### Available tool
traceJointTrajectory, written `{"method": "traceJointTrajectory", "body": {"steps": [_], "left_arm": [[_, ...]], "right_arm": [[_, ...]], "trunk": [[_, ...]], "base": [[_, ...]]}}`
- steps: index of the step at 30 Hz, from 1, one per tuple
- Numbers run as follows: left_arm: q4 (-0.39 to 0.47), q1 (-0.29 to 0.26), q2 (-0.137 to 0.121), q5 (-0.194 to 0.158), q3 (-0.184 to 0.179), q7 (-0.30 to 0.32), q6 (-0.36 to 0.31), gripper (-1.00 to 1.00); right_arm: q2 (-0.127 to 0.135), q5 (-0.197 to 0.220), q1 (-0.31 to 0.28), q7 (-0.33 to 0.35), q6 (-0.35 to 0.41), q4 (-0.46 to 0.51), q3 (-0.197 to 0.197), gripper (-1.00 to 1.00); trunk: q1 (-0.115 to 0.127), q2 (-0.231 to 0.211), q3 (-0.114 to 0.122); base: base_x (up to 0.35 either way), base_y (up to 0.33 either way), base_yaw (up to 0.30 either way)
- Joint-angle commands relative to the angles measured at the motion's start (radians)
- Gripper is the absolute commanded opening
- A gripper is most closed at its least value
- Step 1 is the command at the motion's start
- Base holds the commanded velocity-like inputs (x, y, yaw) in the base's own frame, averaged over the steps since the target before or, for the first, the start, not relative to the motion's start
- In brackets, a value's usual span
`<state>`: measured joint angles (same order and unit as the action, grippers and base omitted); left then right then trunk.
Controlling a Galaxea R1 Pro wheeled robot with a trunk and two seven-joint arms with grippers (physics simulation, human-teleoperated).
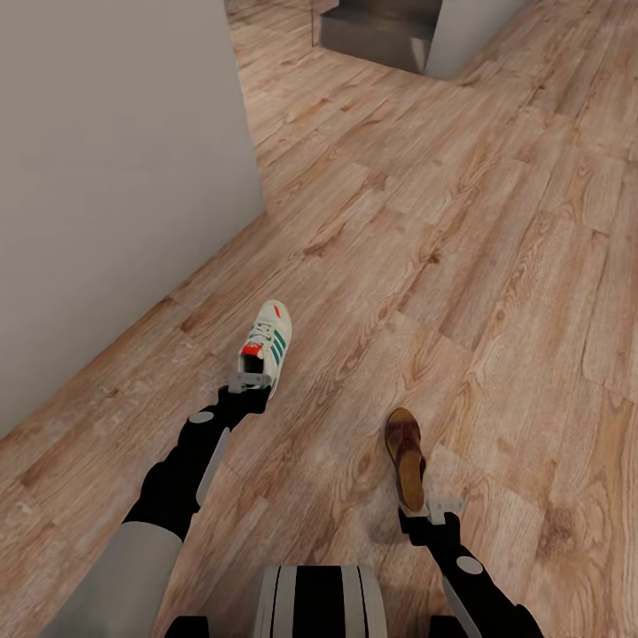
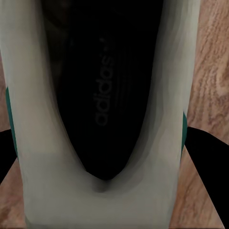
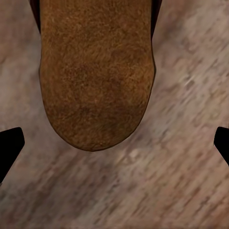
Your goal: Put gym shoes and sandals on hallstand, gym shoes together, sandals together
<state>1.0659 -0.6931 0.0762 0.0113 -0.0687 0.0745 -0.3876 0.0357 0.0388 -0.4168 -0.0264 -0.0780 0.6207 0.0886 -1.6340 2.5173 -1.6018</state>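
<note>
Left hand (image 1: pixel 249 382) clamped on sneaker (image 1: pixel 268 343) heel, near wall (image 1: pixel 106 177); right hand (image 1: pixel 434 509) fingers (image 3: pixel 9 148) spread wide at sandal (image 1: pixel 406 456) heel; both shoes over floor (image 1: pixel 461 266).

A white gym shoe (image 2: pixel 43 119) is seen from above its heel, its dark insole (image 2: pixel 102 95) printed "adidas". Black claw fingers (image 2: pixel 207 152) flank it over the wood-plank corridor floor (image 2: pixel 212 57).

Wood-plank floor (image 1: pixel 461 266); grey wall (image 1: pixel 106 177) alongside.
</note>
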Motion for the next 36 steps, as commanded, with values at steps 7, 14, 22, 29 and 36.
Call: {"method": "traceJointTrajectory", "body": {"steps": [7,14,22,29,36], "left_arm": [[0.002,0.0,-0.001,0.001,0.001,0.004,-0.007,-1.0],[0.002,0.0,0.0,0.001,0.0,0.004,-0.004,-1.0],[0.003,0.001,-0.001,0.001,0.0,0.004,-0.001,-1.0],[0.003,0.001,0.0,0.001,0.0,0.004,-0.001,-1.0],[0.003,0.001,0.001,0.001,0.0,0.004,-0.003,-1.0]], "right_arm": [[0.001,0.004,0.0,-0.003,-0.003,0.0,0.005,1.0],[0.001,0.004,0.0,-0.003,-0.003,-0.001,0.005,1.0],[0.001,0.004,0.0,-0.003,-0.003,-0.001,0.006,1.0],[0.001,0.004,0.0,-0.005,-0.002,-0.001,0.005,1.0],[0.001,0.004,0.0,-0.006,-0.002,0.0,0.005,1.0]], "trunk": [[-0.002,0.002,-0.024],[-0.002,0.002,-0.024],[-0.002,0.002,-0.024],[-0.002,0.002,-0.024],[-0.002,0.002,-0.024]], "base": [[0.0,0.0,0.0],[0.0,0.0,0.0],[0.063,0.0,0.0],[0.012,0.0,0.0],[0.152,0.092,0.0]]}}
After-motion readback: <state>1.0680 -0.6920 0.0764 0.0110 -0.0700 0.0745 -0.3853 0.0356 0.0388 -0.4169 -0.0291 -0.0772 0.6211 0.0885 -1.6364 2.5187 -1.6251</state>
